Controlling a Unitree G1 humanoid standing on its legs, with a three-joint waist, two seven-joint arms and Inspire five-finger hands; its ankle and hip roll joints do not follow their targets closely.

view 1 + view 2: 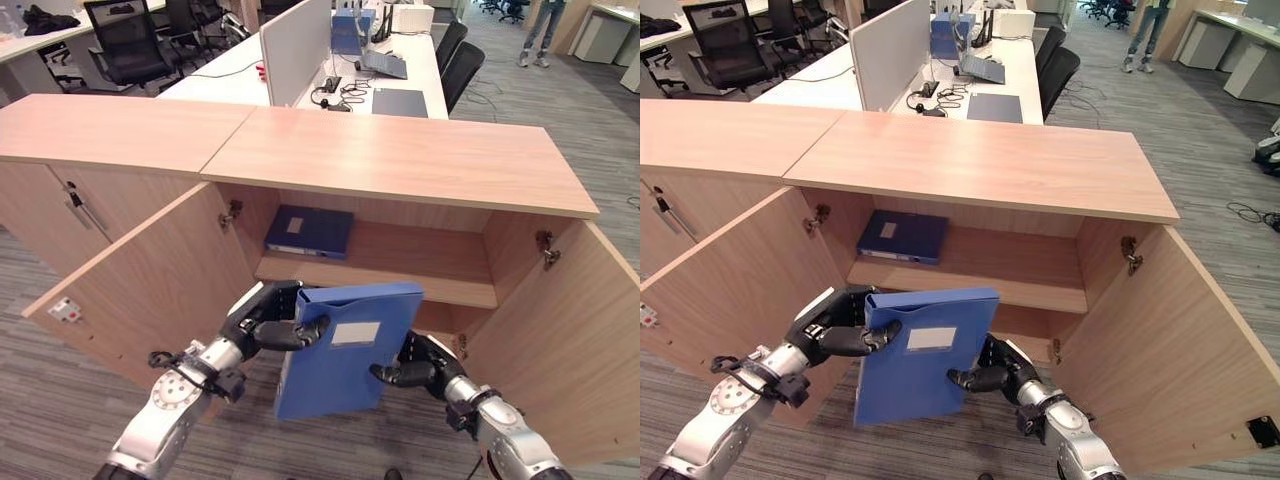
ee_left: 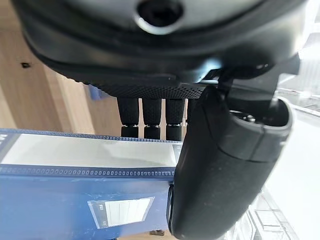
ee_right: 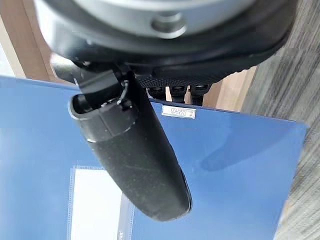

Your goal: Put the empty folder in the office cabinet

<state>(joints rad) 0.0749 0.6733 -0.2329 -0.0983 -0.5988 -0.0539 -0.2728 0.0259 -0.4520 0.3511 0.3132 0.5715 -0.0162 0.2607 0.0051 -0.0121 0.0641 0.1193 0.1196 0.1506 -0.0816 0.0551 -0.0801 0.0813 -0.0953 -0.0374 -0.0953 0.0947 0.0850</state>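
A: Two doors of the office cabinet (image 1: pixel 400 160) stood swung wide, left door (image 1: pixel 150 285) and right door (image 1: pixel 565 330), over grey carpet (image 1: pixel 60 330). Room?

B: Open office. White counter (image 1: pixel 410 60) behind the cabinet carried a grey divider panel (image 1: pixel 295 45), a headset (image 1: pixel 325 97) and a dark flat pad (image 1: pixel 400 102). Black chairs (image 1: pixel 125 40) stood to the far left; a person's legs (image 1: pixel 540 35) were seen at far right.

A: Inside the cabinet?

B: One dark blue binder (image 1: pixel 310 231) lay flat on the upper shelf (image 1: pixel 420 265), towards its left end. The doorway itself was partly blocked low down by the folder and hands.

A: Folder position?

B: The blue folder (image 1: pixel 345 350) was held upright, slightly tilted, in front of the opening, below shelf level, not on any shelf.

A: Hands?

B: Left hand (image 1: pixel 265 322) grasped the folder's upper left edge, thumb across the front, fingers behind. Right hand (image 1: pixel 415 368) was open around the lower right edge; in the right wrist view the thumb (image 3: pixel 135 160) lay over the cover.
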